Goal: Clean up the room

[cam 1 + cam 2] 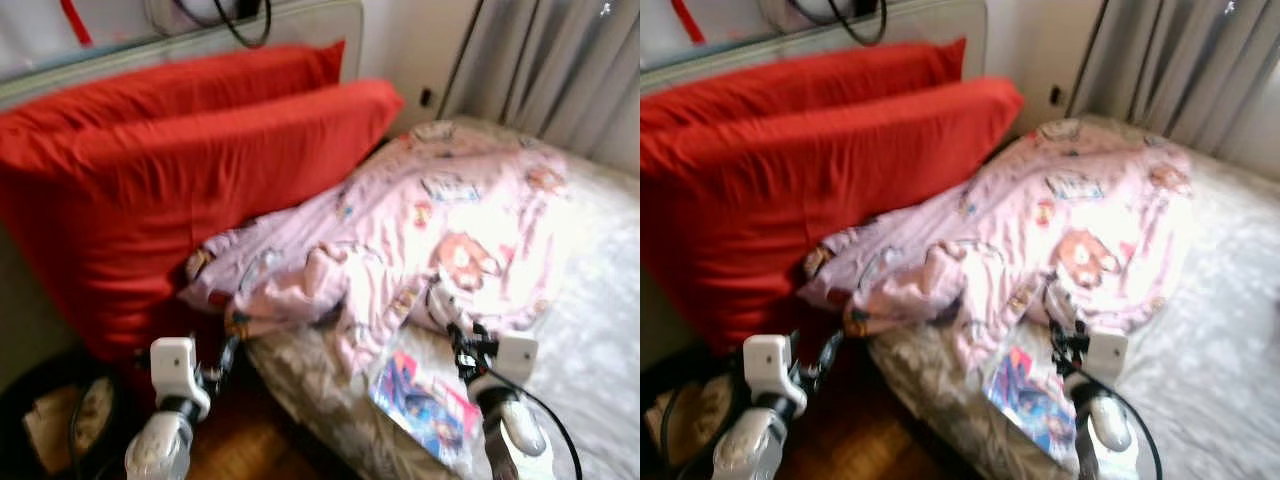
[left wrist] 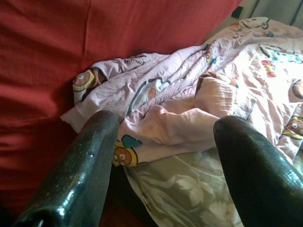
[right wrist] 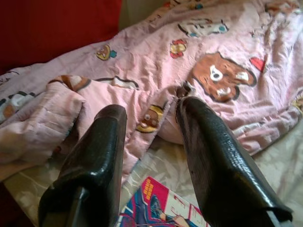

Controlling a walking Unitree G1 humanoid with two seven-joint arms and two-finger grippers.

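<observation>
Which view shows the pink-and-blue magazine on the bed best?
The left eye view: the glossy pink-and-blue magazine lies fully visible at the mattress edge. The right eye view shows it similarly; the right wrist view catches only its top part.

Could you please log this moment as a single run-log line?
left tool: open, near pink blanket edge | right tool: open, over blanket above magazine | red pillows: against headboard

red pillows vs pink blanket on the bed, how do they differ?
Colour: the red pillows are plain; the pink blanket carries cartoon prints.
Pose: the pillows stand propped at the head end; the blanket lies crumpled across the mattress.
Shape: the pillows look plump and smooth, the blanket thin and wrinkled.
Shared: both are soft bedding, and they touch.
</observation>
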